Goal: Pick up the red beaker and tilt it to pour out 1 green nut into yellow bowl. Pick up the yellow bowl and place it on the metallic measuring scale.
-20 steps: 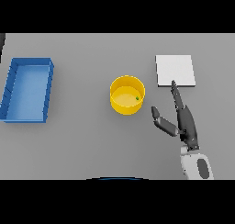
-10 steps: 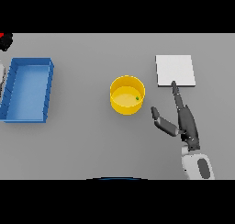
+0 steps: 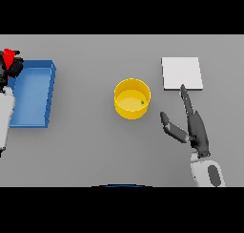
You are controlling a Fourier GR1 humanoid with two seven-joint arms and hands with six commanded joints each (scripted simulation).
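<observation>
The yellow bowl [image 3: 132, 99] stands mid-table with a small green nut [image 3: 142, 102] inside near its right wall. To its upper right lies the flat metallic measuring scale [image 3: 181, 73]. My right hand [image 3: 193, 123] is open to the right of the bowl, fingers straight toward the scale's lower edge and thumb spread toward the bowl, touching neither. At the far left edge my left hand [image 3: 11, 68] is shut on the red beaker [image 3: 8, 58], held above the left rim of the blue tray; most of the beaker is hidden.
A blue rectangular tray [image 3: 31, 93] sits at the left of the table, under my left arm.
My left arm has come into view at the left edge, carrying the red beaker over the blue tray's left side. The right hand, bowl and scale have stayed put.
</observation>
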